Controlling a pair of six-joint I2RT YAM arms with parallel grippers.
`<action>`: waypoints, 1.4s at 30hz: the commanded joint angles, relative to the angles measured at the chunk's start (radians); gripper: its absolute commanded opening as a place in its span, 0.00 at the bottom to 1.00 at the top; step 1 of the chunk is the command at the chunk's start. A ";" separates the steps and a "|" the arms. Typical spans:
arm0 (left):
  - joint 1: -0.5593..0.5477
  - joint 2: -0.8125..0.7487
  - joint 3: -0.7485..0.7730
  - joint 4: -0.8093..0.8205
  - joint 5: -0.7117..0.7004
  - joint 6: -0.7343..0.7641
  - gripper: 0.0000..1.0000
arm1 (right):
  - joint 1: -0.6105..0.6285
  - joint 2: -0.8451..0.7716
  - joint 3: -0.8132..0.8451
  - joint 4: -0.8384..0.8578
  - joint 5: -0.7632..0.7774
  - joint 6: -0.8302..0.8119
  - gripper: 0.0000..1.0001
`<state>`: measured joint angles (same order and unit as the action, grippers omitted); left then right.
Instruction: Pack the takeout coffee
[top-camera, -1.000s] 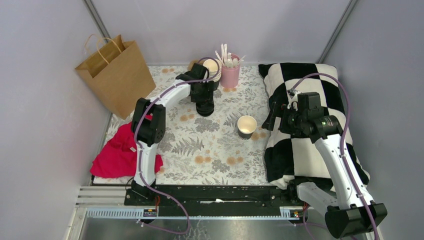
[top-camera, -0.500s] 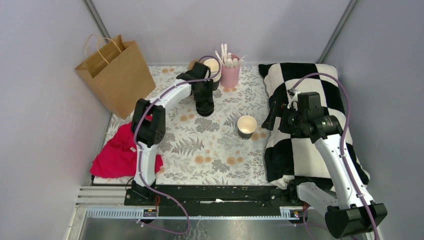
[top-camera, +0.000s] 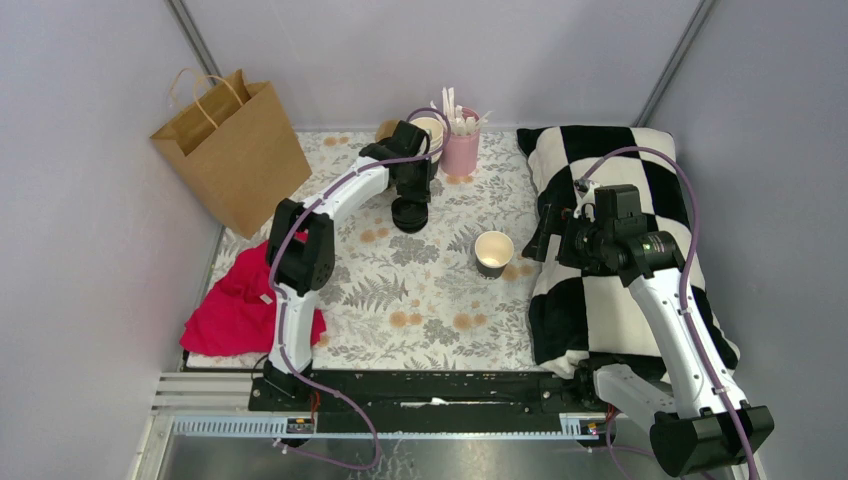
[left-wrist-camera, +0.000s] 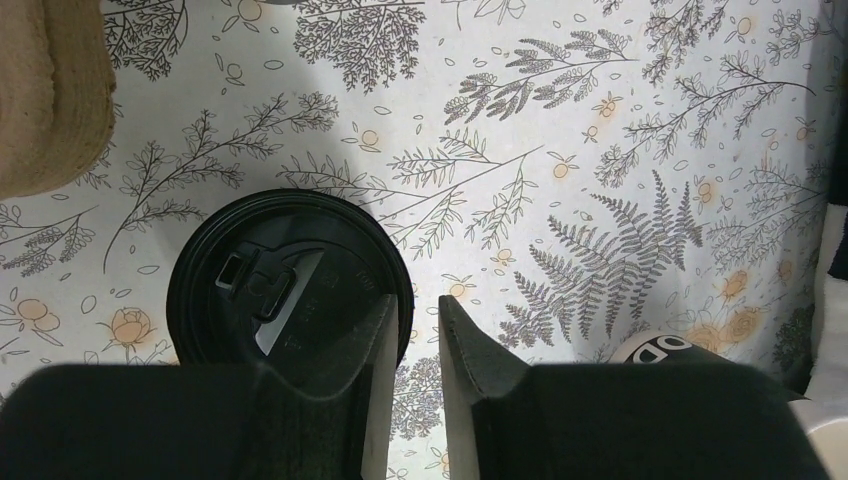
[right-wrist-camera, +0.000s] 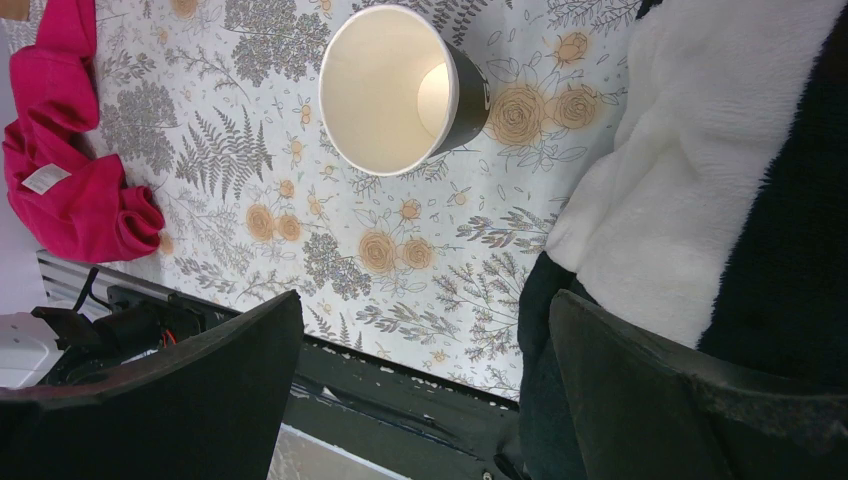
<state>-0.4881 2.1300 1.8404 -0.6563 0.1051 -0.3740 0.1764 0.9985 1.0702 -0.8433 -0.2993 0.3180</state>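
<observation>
White floral cloth (top-camera: 430, 300), grey walls (top-camera: 450, 50), left fingers (left-wrist-camera: 345, 400) near-shut at lid (left-wrist-camera: 280, 290) rim, grip unclear, right fingers (right-wrist-camera: 200, 400) wide, empty

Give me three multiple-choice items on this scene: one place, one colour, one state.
1. Where on the table does the brown paper bag stand?
A) near right corner
B) far left corner
C) dead centre
2. What colour is the crumpled cloth?
A) green
B) blue
C) red
3. How is the paper cup at mid-table?
A) upright, lidless
B) lidded
C) tipped over
Answers:
1 B: the top view shows it by the left wall.
2 C: plainly red from above.
3 A: its cream inside shows.
</observation>
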 joint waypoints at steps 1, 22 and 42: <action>-0.001 0.030 0.046 -0.019 0.021 -0.002 0.25 | 0.005 -0.010 -0.003 0.021 -0.012 -0.005 1.00; 0.017 0.046 0.069 -0.047 0.060 -0.032 0.24 | 0.006 -0.008 -0.008 0.026 -0.013 -0.005 1.00; 0.036 0.062 0.058 -0.048 0.094 -0.035 0.15 | 0.006 -0.001 -0.004 0.031 -0.020 -0.004 1.00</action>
<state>-0.4549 2.1864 1.8668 -0.7136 0.1875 -0.4046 0.1764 0.9989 1.0622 -0.8257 -0.3008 0.3180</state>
